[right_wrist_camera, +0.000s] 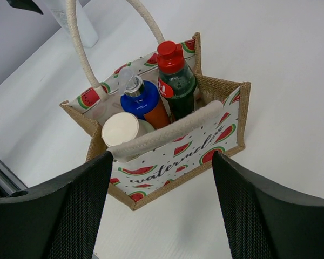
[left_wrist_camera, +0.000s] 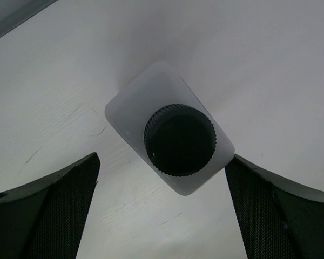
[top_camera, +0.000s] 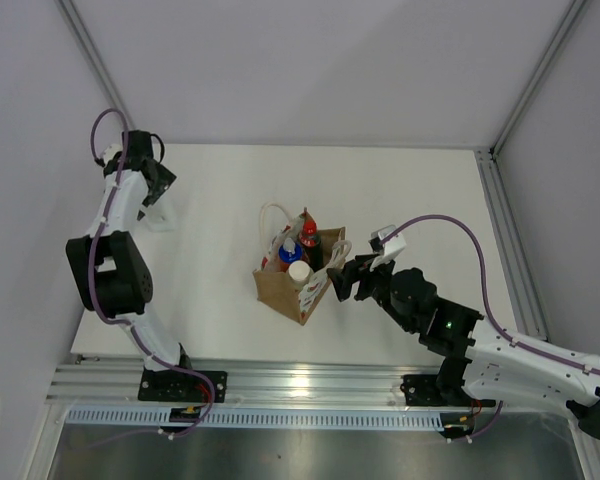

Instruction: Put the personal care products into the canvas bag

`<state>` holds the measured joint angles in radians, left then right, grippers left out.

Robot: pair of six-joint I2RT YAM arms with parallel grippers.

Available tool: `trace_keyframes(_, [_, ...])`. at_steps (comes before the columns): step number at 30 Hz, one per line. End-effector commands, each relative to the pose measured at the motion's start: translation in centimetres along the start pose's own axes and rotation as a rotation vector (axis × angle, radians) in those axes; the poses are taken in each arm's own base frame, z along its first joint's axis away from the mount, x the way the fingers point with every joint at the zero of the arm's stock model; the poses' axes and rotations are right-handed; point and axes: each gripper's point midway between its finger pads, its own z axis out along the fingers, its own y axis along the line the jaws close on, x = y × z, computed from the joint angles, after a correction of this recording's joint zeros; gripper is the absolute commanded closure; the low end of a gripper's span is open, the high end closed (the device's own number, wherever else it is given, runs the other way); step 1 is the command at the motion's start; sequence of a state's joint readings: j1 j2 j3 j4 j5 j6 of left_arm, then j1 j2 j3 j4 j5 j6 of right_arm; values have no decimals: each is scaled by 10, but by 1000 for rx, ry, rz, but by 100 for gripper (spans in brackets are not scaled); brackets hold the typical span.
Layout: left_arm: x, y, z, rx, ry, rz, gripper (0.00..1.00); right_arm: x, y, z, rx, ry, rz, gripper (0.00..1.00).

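Note:
The canvas bag (top_camera: 280, 290) stands mid-table, brown with a watermelon-printed side (right_wrist_camera: 227, 124) and cream rope handles. Inside it stand the dark bottle with red cap (right_wrist_camera: 170, 54), the orange bottle with blue cap (right_wrist_camera: 143, 101) and the bottle with cream cap (right_wrist_camera: 120, 129). The clear bottle with black cap (left_wrist_camera: 179, 139) stands upright at the far left of the table (top_camera: 160, 218). My left gripper (left_wrist_camera: 162, 162) is open directly above it, fingers on either side, not gripping. My right gripper (right_wrist_camera: 162, 156) is open and empty just right of the bag (top_camera: 340, 278).
A metal rail (top_camera: 280, 380) runs along the table's near edge. Frame posts (top_camera: 495, 200) border the right side. White walls close in the back and left of the table.

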<state>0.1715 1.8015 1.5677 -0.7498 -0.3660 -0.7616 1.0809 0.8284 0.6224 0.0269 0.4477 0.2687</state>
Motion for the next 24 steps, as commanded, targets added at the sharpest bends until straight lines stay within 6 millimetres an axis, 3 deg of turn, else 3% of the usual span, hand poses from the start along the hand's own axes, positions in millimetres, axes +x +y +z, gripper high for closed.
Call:
trace_keyframes(1, [-39,-16,-13,48,-115,-80,1,-25,6,0,-5,-59,18,22])
trace_keyframes(9, [-54,-19,-4,7,-157,-81,1,-21,6,3,-3,-48,10,22])
trace_keyframes(18, [-30,-15,20,-39,-73,-15,1,-22,5,3,3,-51,9,22])
trace_keyframes(24, [-35,-11,15,-38,-95,46,15,-23,4,2,8,-51,4,22])
